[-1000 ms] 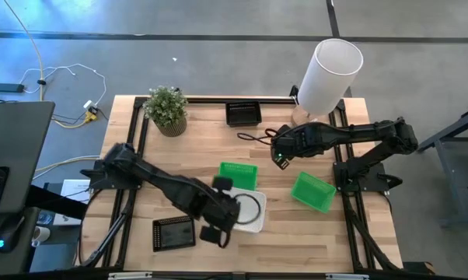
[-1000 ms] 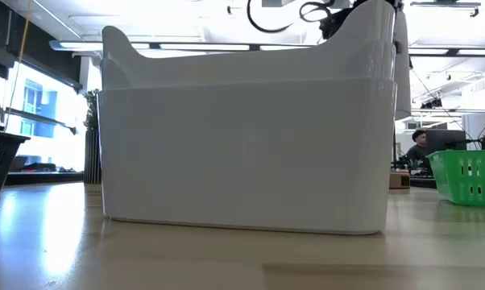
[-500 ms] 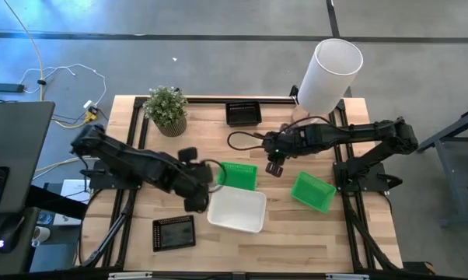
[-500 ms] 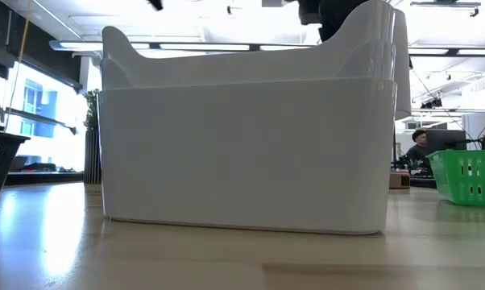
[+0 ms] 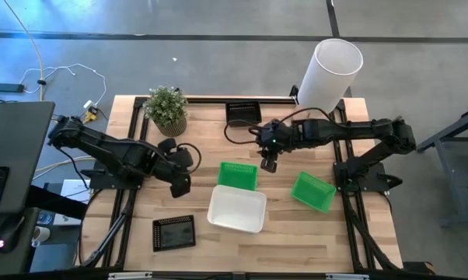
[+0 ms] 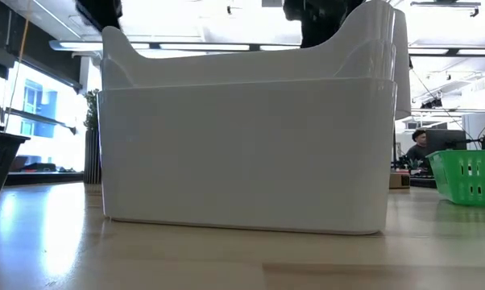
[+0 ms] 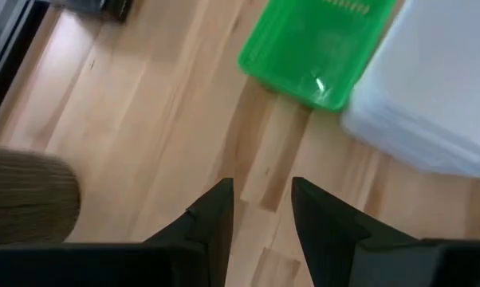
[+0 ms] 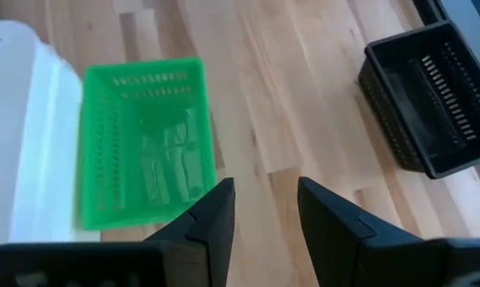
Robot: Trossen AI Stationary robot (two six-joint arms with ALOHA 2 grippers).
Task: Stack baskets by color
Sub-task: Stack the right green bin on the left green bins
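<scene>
- The white basket (image 5: 237, 210) sits near the front middle of the table (image 5: 296, 241); in the low view it fills most of the picture, and it looks like several white ones nested together (image 6: 242, 145).
- A green basket (image 5: 239, 176) lies just behind it, their edges touching or nearly so — the wrist views show them side by side (image 8: 144, 167).
- A second green basket (image 5: 312, 191) rests tilted to the right of the white one, apart from it.
- One black basket (image 5: 174, 232) lies at the front left; another black basket (image 5: 243, 113) stands at the back edge, in the middle.
- The right gripper (image 5: 268, 164) hangs above bare wood between the back black basket and the first green basket — its fingers (image 8: 212, 219) are spread a little, holding nothing.
- The left gripper (image 5: 181, 185) hovers left of the first green basket, fingers (image 7: 216, 215) slightly parted and empty.
- A potted plant (image 5: 167, 109) stands at the back left, a tall white lamp (image 5: 329, 75) at the back right.
- A person (image 6: 418, 145) sits in the room beyond.
</scene>
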